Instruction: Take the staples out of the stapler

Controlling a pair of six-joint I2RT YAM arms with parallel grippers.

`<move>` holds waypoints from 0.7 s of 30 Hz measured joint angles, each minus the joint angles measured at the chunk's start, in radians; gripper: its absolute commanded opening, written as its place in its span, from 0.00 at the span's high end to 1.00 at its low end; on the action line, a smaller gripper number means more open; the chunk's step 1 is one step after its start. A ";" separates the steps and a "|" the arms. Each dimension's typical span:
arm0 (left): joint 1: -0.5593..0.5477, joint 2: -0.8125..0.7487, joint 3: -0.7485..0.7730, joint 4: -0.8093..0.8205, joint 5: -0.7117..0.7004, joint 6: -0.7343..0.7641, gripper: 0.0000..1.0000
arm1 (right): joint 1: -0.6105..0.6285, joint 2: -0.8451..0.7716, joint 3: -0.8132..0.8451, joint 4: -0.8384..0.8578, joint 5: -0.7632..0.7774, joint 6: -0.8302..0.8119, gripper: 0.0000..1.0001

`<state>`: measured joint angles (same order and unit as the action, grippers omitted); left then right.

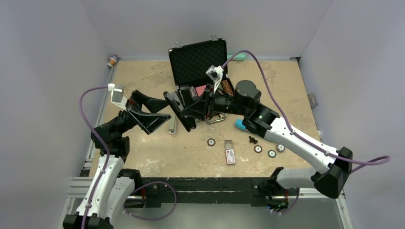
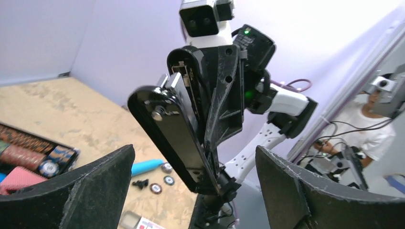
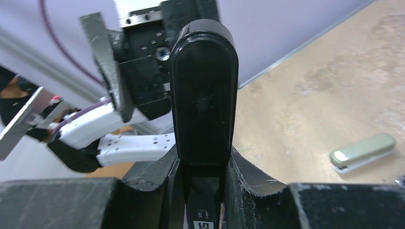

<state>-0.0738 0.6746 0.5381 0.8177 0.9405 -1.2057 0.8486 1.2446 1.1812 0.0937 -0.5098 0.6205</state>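
Note:
The black stapler (image 1: 182, 113) is held up off the table, clamped between the fingers of my right gripper (image 1: 195, 107). In the right wrist view the stapler (image 3: 204, 95) stands upright between the two pads, and the right gripper (image 3: 203, 164) is shut on it. In the left wrist view the stapler (image 2: 177, 138) is hinged open, with a silvery rail (image 2: 184, 76) showing near its top. My left gripper (image 2: 195, 160) is wide open and empty. Its fingers (image 2: 76, 191) flank the stapler's lower end without touching it. The left gripper (image 1: 165, 111) sits just left of the stapler.
An open black case (image 1: 198, 59) with poker chips stands at the back. A pale grey-green stapler (image 3: 365, 151) lies on the table (image 1: 143, 157). A red-and-white box (image 1: 230, 152), a blue tube (image 1: 239, 125), a black screw (image 1: 252, 140) and several small discs (image 1: 210, 142) lie near the front.

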 measured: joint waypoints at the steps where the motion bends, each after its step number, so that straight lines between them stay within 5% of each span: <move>1: 0.000 0.024 -0.007 0.072 0.002 -0.039 0.00 | 0.000 0.006 0.003 0.017 -0.026 0.011 1.00; 10: 0.001 0.131 -0.012 0.388 0.002 -0.204 0.00 | 0.002 0.057 0.004 0.147 -0.151 0.116 1.00; 21: 0.002 -0.015 -0.013 0.186 -0.002 -0.058 0.03 | 0.043 0.147 0.004 0.270 -0.204 0.193 1.00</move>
<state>-0.0723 0.6594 0.5255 1.0039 0.9382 -1.2636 0.8917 1.3918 1.1854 0.3641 -0.7143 0.8135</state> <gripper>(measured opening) 0.984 0.302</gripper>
